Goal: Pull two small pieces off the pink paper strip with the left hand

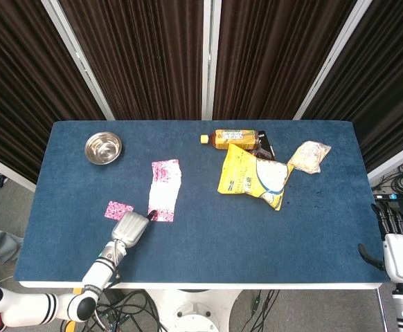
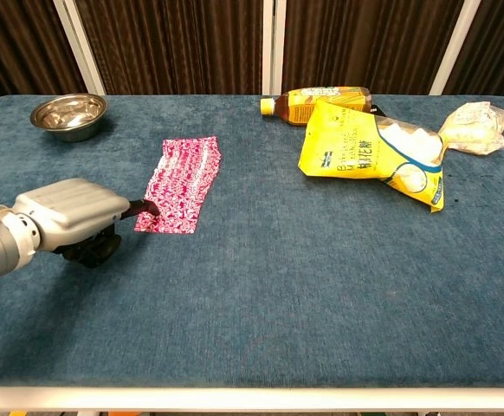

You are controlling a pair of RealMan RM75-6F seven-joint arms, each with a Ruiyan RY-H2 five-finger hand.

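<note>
The pink paper strip (image 1: 164, 191) is laid flat on the blue table (image 1: 208, 228), left of centre, its long axis running away from the robot. A small torn pink piece (image 1: 118, 210) is seen lying apart from it to the left in the head view; in the chest view this piece is hidden behind the left hand (image 2: 66, 212). The near left corner of the strip is touched by a dark fingertip (image 2: 143, 206) of the left hand, which is stretched low over the table with the other fingers curled underneath; whether the paper is actually pinched cannot be told. A steel bowl (image 1: 103, 147) is placed toward the far left corner. At the far side, right of centre, a drink bottle (image 1: 235, 138) is laid on its side, with a yellow snack bag (image 1: 250, 176) just in front of it and a clear packet (image 1: 309, 156) further right. The right hand (image 1: 399, 242) is held off the table's right edge, nothing in it, fingers pointing forward and slightly apart.
</note>
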